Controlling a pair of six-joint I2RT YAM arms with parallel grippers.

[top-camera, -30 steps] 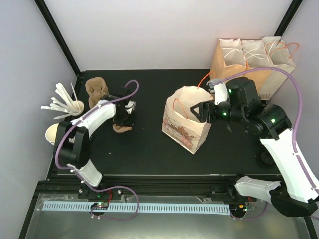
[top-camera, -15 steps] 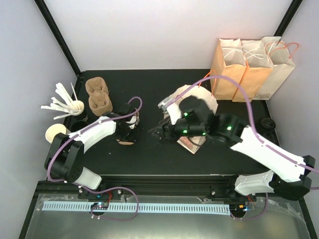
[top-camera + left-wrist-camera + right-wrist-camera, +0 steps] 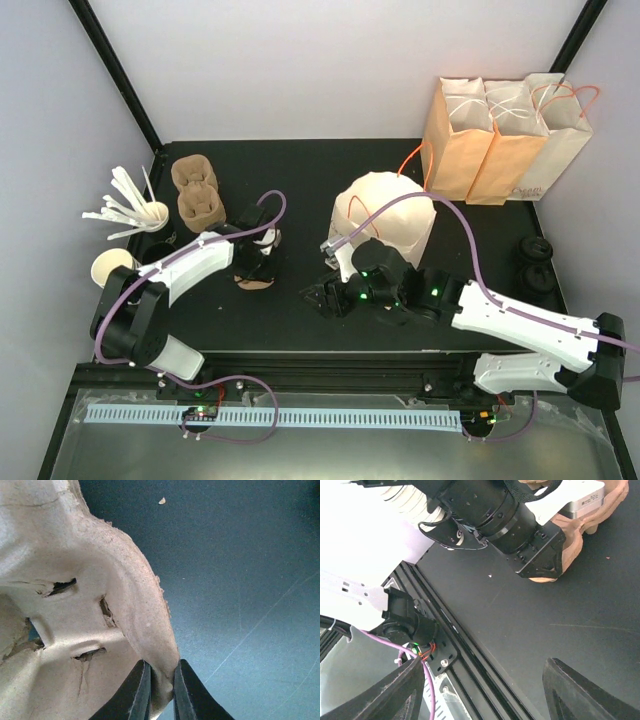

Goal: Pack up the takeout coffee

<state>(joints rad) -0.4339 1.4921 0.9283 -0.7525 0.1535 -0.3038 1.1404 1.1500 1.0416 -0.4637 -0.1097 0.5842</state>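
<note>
The landmark is the white paper bag with orange cord handles (image 3: 385,215) in the middle of the black table (image 3: 470,235). To the left of this bag, the left gripper (image 3: 161,663) is closed on the rim of a brown moulded-pulp cup carrier (image 3: 75,605); the thin pulp edge passes between its two black fingers (image 3: 137,692). In front of the bag, at its left corner, the right gripper (image 3: 484,662) hangs low over bare table with its jaws wide apart and nothing between them. Further left of the bag than the held carrier lies a stack of the same brown pulp carriers (image 3: 197,195). Behind the bag, to the right, three tan and white paper bags (image 3: 500,140) stand upright side by side. One of them carries a small dark print, too small to read. I cannot find the small black paper cup with a black lid in any view; against the black arm and table I cannot tell where it is.
</note>
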